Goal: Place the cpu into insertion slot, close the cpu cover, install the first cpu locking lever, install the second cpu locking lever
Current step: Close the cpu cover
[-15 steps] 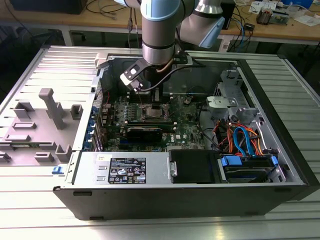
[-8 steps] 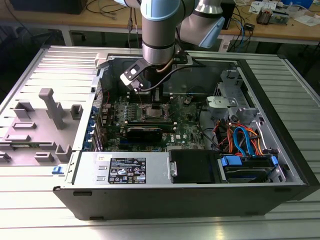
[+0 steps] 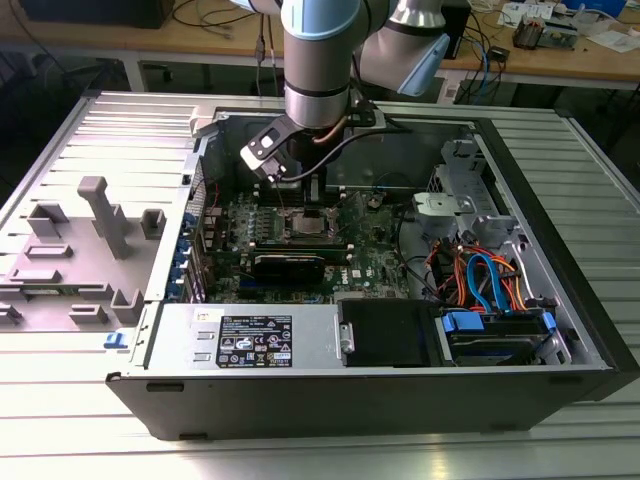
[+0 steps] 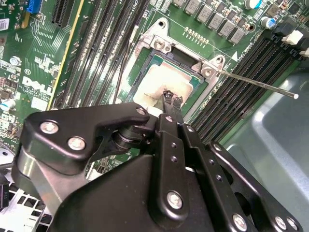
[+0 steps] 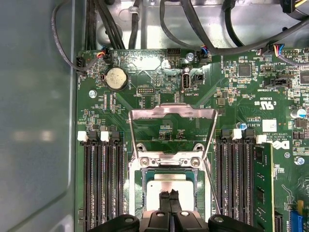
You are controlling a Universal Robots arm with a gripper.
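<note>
On the exterior view's left: grey moulded tray [image 3: 130, 150] with upright blocks, lying just beside open computer case [image 3: 300, 400]. Along the case's near wall: power supply [image 3: 255, 340] with black label. Centre: arm [image 3: 318, 60] hanging down from above into the case, gripper [image 3: 305, 208] low over green circuit board [image 3: 380, 265]. In both wrist views, gripper [image 4: 171, 99] [image 5: 169, 202] right over the cpu [image 4: 157, 82] [image 5: 166, 183]. Fingers narrow, tips nearly together, nothing seen between them. Tips at or just above the pale metal top, contact hard to tell. Seated flat in the insertion slot [image 5: 139, 186], square to its rim. The cpu cover [image 5: 172, 112] flipped open, lying back over the board, clear of the slot, not closed. Thin locking lever [image 4: 256, 83] free, not hooked down, jutting from a slot corner out over black memory slots [image 4: 251, 63]. In the first wrist view, more such slots flanking the socket on both sides, round coin battery [image 5: 115, 78] beyond the cover. On the exterior view's right: silvery drive cage [image 3: 460, 205], orange and blue cables [image 3: 480, 275], blue-tabbed drive [image 3: 490, 330] in the near corner.
</note>
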